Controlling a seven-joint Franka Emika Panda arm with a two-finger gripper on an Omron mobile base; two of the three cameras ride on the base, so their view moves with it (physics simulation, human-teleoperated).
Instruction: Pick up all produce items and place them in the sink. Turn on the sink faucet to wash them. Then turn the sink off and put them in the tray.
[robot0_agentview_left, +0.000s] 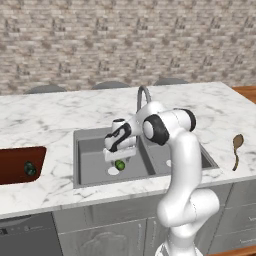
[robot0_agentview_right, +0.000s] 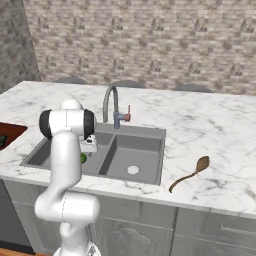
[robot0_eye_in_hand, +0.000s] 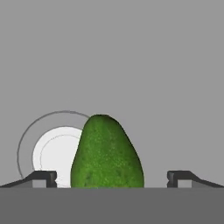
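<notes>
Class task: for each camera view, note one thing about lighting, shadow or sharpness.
Left base view: flat, even light, only a faint shadow under the wooden spoon. Right base view: no glare on the faucet. Hand view: the green produce item looks sharp and speckled, the basin floor plain grey.

My arm (robot0_agentview_left: 182, 165) is glossy white, built of rounded tube segments with black bands at the joints. My gripper (robot0_eye_in_hand: 111, 179) ends in two small dark fingertips (robot0_eye_in_hand: 43, 177), at 7 and 5 o'clock in the hand view.

The white arm (robot0_agentview_left: 182, 165) rises, bends at the elbow and reaches forward and down; its tool (robot0_eye_in_hand: 112, 177) points downward, fingers (robot0_eye_in_hand: 43, 177) spread wide apart.
</notes>
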